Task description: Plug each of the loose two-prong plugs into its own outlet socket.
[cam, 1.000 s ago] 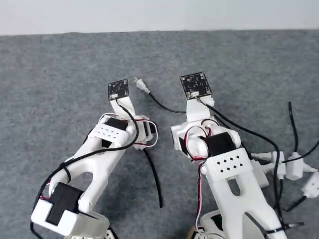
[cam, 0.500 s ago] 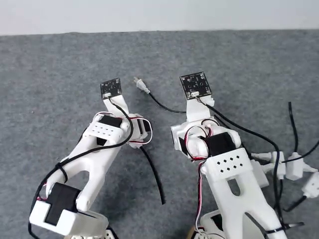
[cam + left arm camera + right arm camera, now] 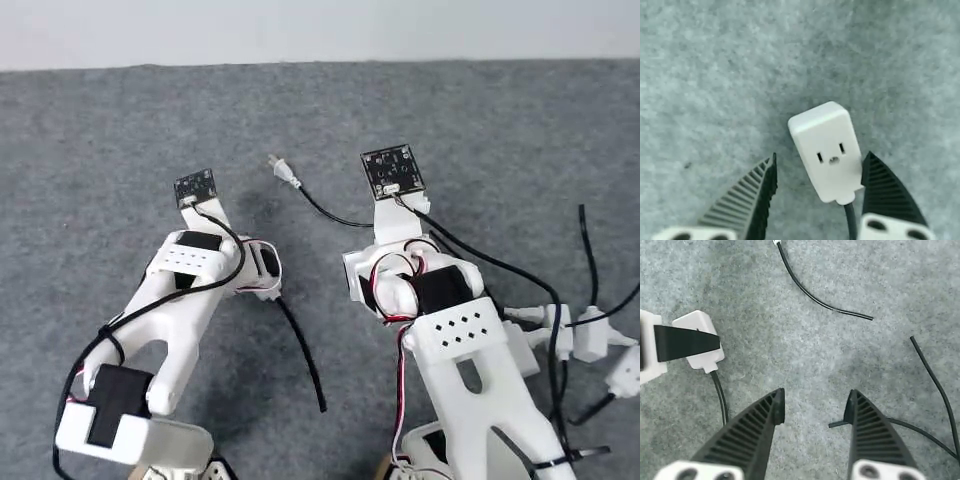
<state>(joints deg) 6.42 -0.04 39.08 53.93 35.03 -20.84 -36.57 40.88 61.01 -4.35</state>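
A white outlet socket (image 3: 827,145) on a black cable lies on the grey carpet between the fingers of my left gripper (image 3: 820,159). That gripper is open: one finger (image 3: 882,185) is against the socket's side and a gap shows on the other side. The right wrist view has the same socket (image 3: 696,320) with a black left finger (image 3: 685,342) across it. A loose two-prong plug (image 3: 283,170) lies at the far middle, between the two arms, its black cable (image 3: 810,295) trailing toward the right arm. My right gripper (image 3: 816,397) hangs open over bare carpet.
More white sockets and plugs (image 3: 590,335) with tangled black cables lie at the right edge beside the right arm. The socket's black cable (image 3: 300,350) runs back between the arms. A loose cable (image 3: 935,380) lies near the right gripper.
The left arm has swung to the left, away from the loose plug, and the near part of the socket's cable shifted with it. The right arm and the plug have not moved.
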